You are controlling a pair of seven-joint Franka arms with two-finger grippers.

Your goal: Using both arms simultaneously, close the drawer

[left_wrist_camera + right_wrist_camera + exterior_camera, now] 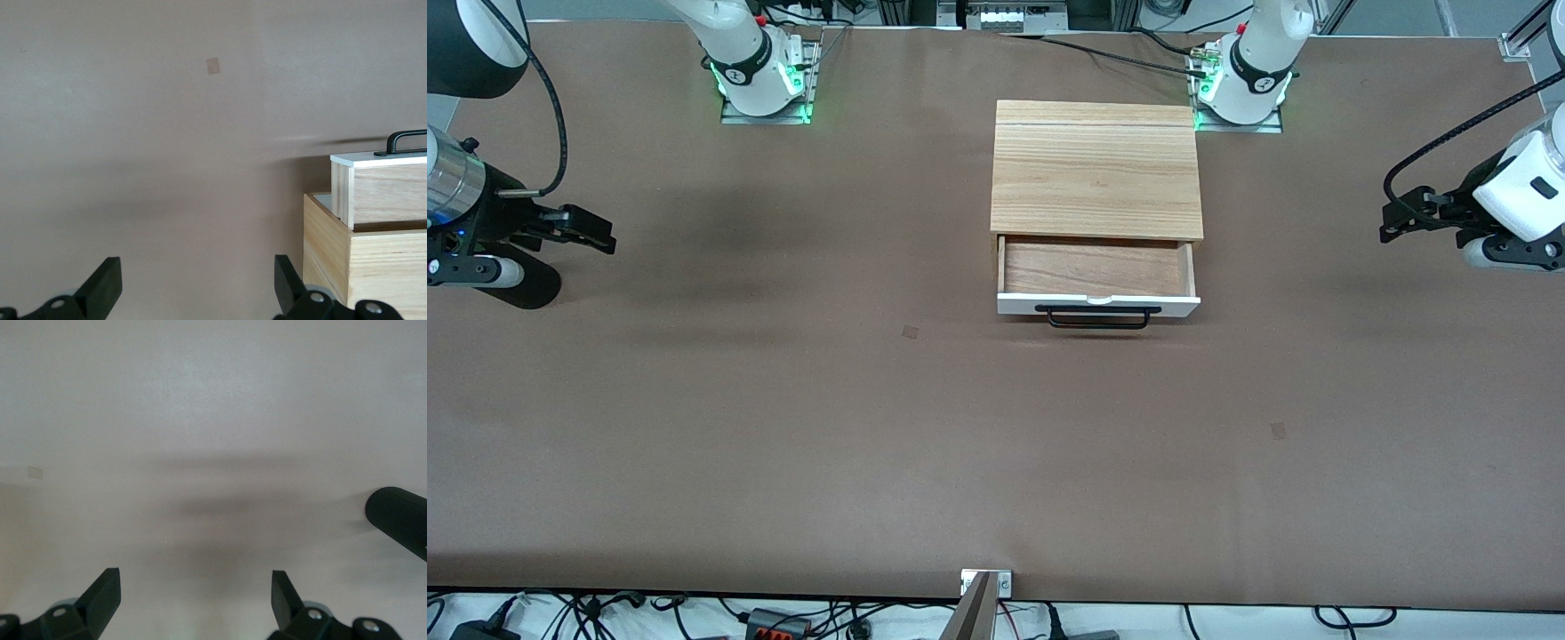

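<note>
Front view: the drawer [1097,283] stands pulled out of its oak-grain box [1095,171], white front and black bar handle [1098,317] facing the camera, long axis across the table [783,427]. Left gripper [1392,222] and right gripper [600,233] hover over opposite table ends, arms partly cropped; jaws apparently wide apart, empty.

drawer [1098,269] pulled out of box [1096,169], facing front camera

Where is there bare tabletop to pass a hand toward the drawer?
Bare table lies on both sides of the oak box and nearer the camera than the open drawer. Both hands, left hand and right hand, wait open at the table's ends.
</note>
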